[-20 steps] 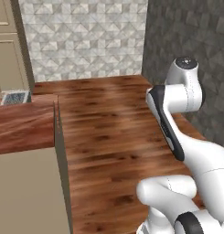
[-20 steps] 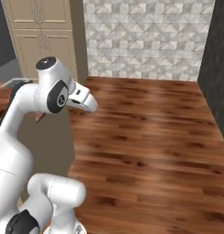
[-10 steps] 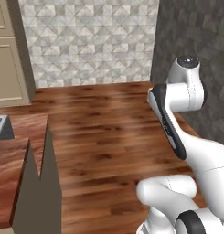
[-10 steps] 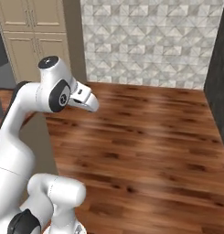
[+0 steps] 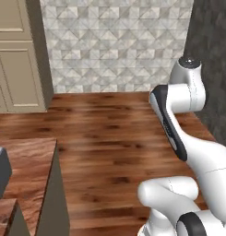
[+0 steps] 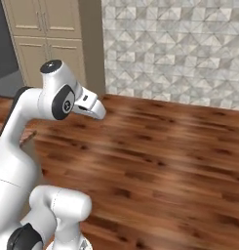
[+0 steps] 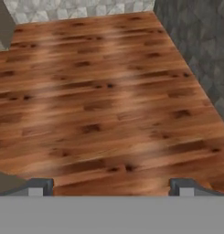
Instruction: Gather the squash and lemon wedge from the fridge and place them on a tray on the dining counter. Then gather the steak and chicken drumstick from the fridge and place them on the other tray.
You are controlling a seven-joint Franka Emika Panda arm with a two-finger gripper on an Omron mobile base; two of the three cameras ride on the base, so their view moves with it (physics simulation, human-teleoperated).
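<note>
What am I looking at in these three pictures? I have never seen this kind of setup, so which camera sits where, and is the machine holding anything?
This is a rendered kitchen with a white robot arm on a base that can drive. Two cameras ride on the base behind the arm, one to its left and one to its right, both looking forward over it. The third sits on the hand and looks along the gripper, whose two dark fingertips stand wide apart at the bottom, with nothing between them. Ahead lies a wood plank floor, a patterned tile wall and beige cabinets. At the lower left of the left view is the corner of a wood-topped counter. No food or tray can be made out here.
</note>
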